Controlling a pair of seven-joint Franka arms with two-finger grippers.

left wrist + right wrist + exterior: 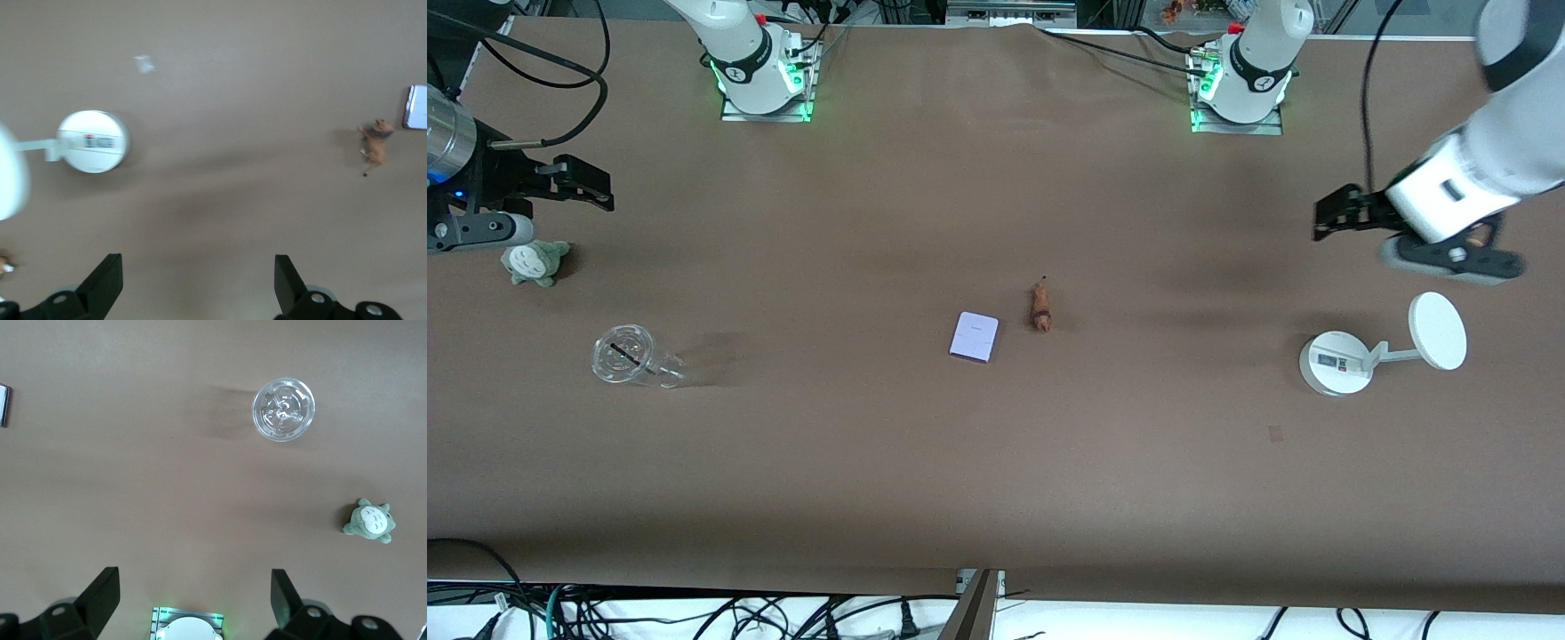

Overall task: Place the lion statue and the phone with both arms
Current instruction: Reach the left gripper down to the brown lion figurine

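Note:
The lion statue (1040, 307), a tiny orange-brown figurine, lies on the brown table near its middle. The phone (973, 336), a flat pale lavender rectangle, lies beside it, slightly nearer the front camera and toward the right arm's end. The left wrist view shows the lion statue (375, 145) and the edge of the phone (417, 107). My left gripper (1320, 218) hangs open and empty over the left arm's end of the table, its jaws wide apart (198, 280). My right gripper (603, 188) hangs open and empty over the right arm's end (195, 597). The right wrist view catches only a sliver of the phone (3, 405).
A white round-based stand with a disc (1336, 362) sits below the left gripper (93, 141). A clear plastic cup (624, 356) and a grey-green plush toy (535, 262) sit at the right arm's end. A small tan lump (1480, 236) lies by the left gripper.

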